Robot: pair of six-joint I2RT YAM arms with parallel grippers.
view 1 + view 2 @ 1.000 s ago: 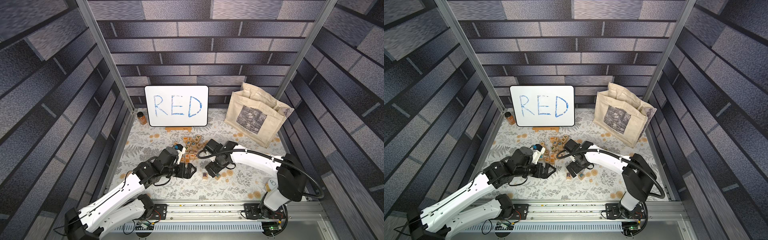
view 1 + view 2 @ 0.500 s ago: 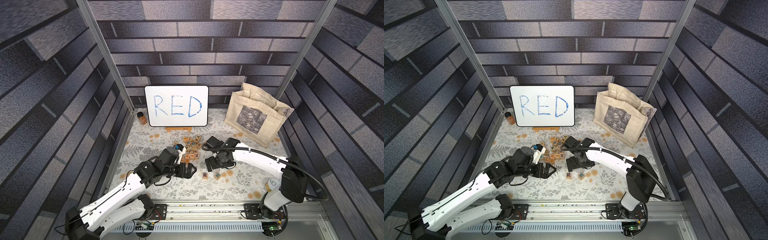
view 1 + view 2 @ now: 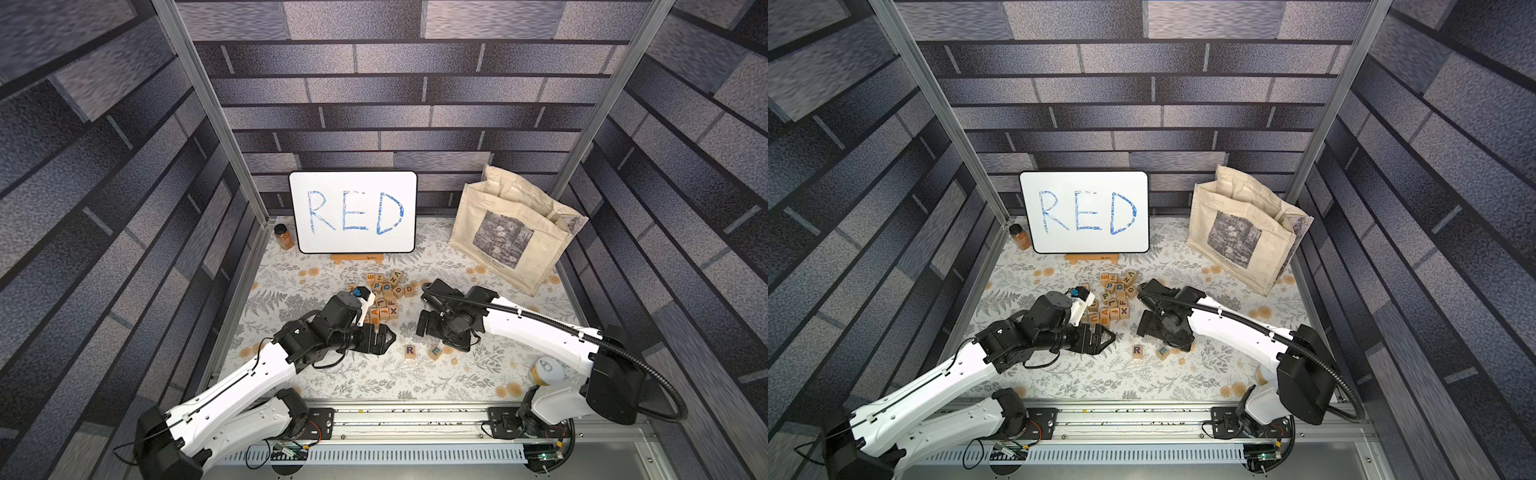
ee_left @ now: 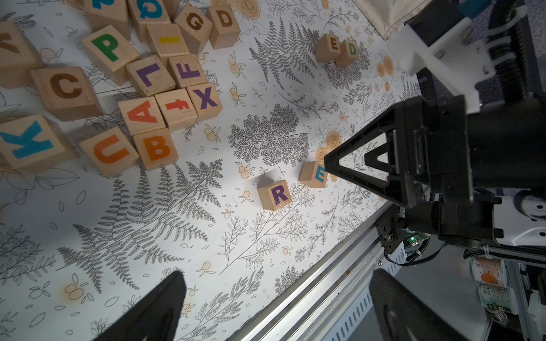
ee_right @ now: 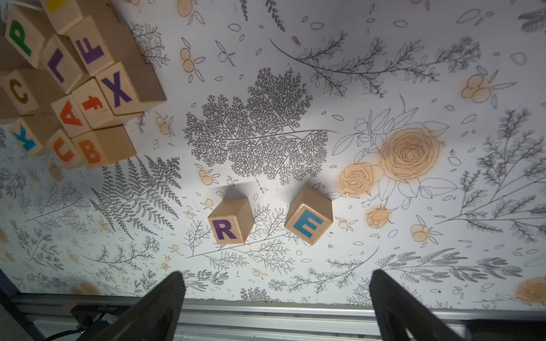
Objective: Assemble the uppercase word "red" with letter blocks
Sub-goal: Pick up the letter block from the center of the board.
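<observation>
Two robot arms over a flower-patterned bench (image 3: 332, 374), told as my own.

The R block (image 3: 409, 351), a small pale wooden cube with a dark purple letter on top, sits alone on the bench and serves as my marker. The E block (image 3: 435, 352), with a teal letter, lies just beside the R block on the side of my right arm. A narrow gap separates them, and the E is turned slightly askew; the right wrist view shows both cubes (image 5: 229, 224) (image 5: 308, 220) flat and free.

My right pincer (image 5: 277, 274) is wide open and empty. It hangs over the bench close to the R block, above the E's side, and no fingertip grazes the E.

My left pincer (image 4: 277, 276) is also spread open and holds nothing. It hovers near the R block on the opposite side from the E, touching neither cube.

The D block (image 3: 409, 289), lettered in brown, lies well apart from the R block at the far right corner of a loose heap of letter cubes (image 3: 384, 301). That heap lies beyond the R block, toward a white board (image 3: 353, 212) with RED handwritten in blue. Farther from the R block stand a cloth bag (image 3: 511, 237) and a small brown jar (image 3: 284, 237).
</observation>
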